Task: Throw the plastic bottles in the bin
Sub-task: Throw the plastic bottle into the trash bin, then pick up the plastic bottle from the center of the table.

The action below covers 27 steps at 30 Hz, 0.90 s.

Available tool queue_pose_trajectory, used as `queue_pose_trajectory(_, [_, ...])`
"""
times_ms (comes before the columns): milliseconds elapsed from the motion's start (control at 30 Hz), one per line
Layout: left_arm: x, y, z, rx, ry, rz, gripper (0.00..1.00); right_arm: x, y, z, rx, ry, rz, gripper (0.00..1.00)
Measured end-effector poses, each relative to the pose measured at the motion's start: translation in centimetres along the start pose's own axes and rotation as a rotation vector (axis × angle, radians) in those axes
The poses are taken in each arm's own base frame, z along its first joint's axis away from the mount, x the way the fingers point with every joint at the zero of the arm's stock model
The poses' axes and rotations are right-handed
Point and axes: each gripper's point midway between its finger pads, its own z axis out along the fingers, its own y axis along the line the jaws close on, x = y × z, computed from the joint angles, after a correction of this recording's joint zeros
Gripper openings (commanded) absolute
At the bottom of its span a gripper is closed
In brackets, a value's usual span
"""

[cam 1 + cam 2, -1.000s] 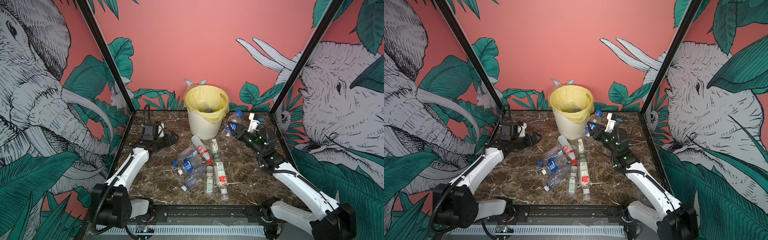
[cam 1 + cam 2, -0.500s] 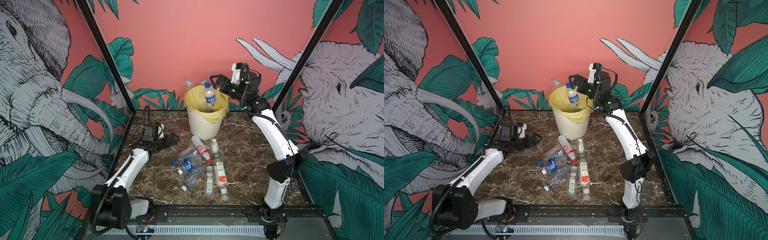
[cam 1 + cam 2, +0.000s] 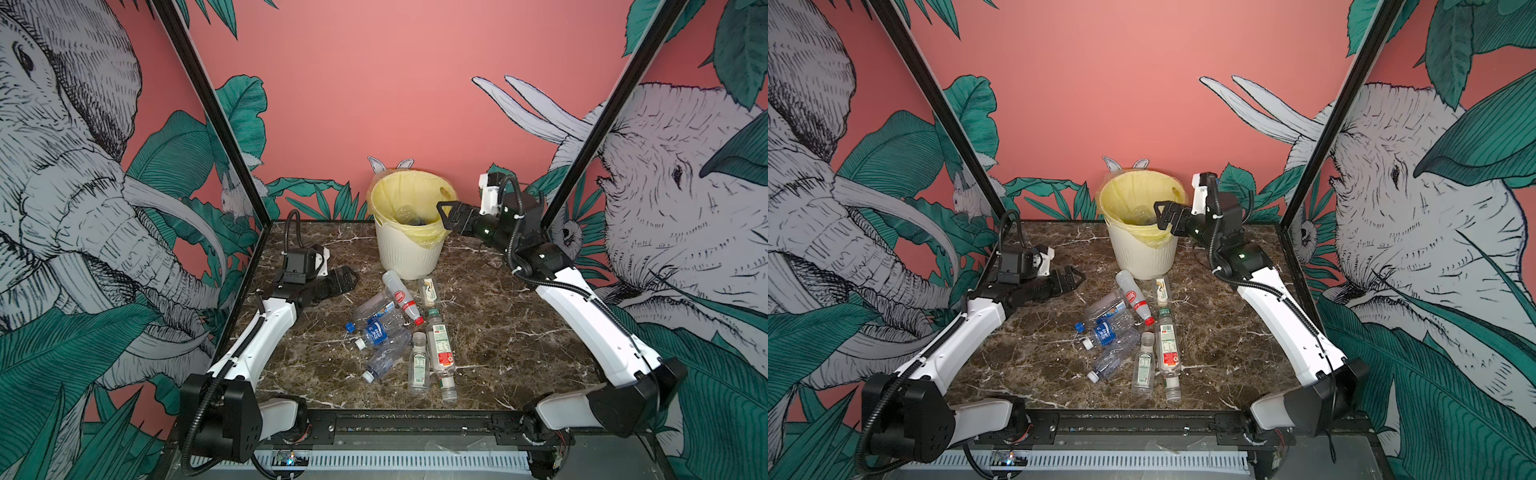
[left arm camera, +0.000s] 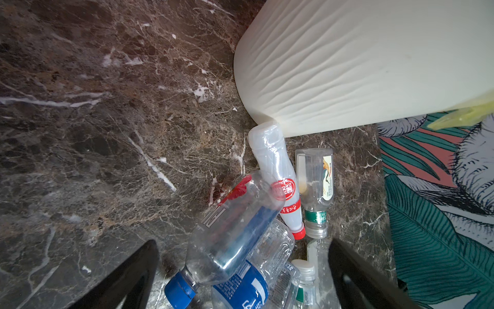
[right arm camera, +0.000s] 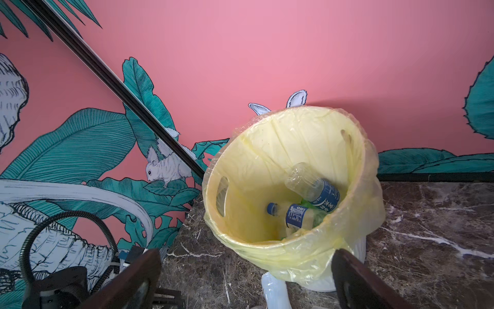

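Heap of plastic bottles (image 3: pixel 395 332) on the marble tabletop (image 3: pixel 519 332), mid-table between the two arms, seven or eight by my count, all lying on their sides and overlapping; nearest the front, two clear ones with white-green labels (image 3: pixel 440 353) side by side; behind them the blue-labelled ones (image 3: pixel 376 330) stacked crosswise; farthest in the heap, a white bottle with red cap (image 3: pixel 401 296), its base touching the foot of the bin in the left wrist view (image 4: pixel 267 144); left gripper (image 3: pixel 347 279) sits low beside the heap, jaws spread wide and empty, pointed at the pile, probably parked there for a next pick; bin (image 3: pixel 409 253) stands upright at the back centre, close to the heap, likely so either arm reaches it with a short carry; yellow bag (image 3: pixel 399 195) lines it and folds over the rim; inside, per the right wrist view, two clear blue-labelled bottles (image 5: pixel 312 187) lie tilted at the bottom with something green under them, plenty of room left; right gripper (image 3: pixel 445 215) hangs at the rim on the bin's right side, jaws fully apart, nothing between them, so empty-handed; judged roughly a third done, most bottles not yet binned; pink wall (image 3: pixel 374 104) behind.
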Motion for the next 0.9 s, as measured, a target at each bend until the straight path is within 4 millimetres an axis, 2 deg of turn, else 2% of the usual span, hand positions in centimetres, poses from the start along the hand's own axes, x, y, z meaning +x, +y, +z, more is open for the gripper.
queue_pose_trajectory(267, [0.2,-0.8,0.0,0.036,0.026,0.022,0.99,4.0,-2.7,-1.9,0.063,0.037,-0.023,0.99])
queue_pose_trajectory(467, [0.3,-1.5,-0.3,0.064,0.050,0.057,0.99,7.0,-4.4,-2.3,0.096,0.088,-0.023,0.99])
queue_pose_trajectory(900, [1.6,-2.1,-0.3,0.096,0.126,0.091,0.99,11.9,-6.9,-3.2,0.136,0.148,0.038,0.99])
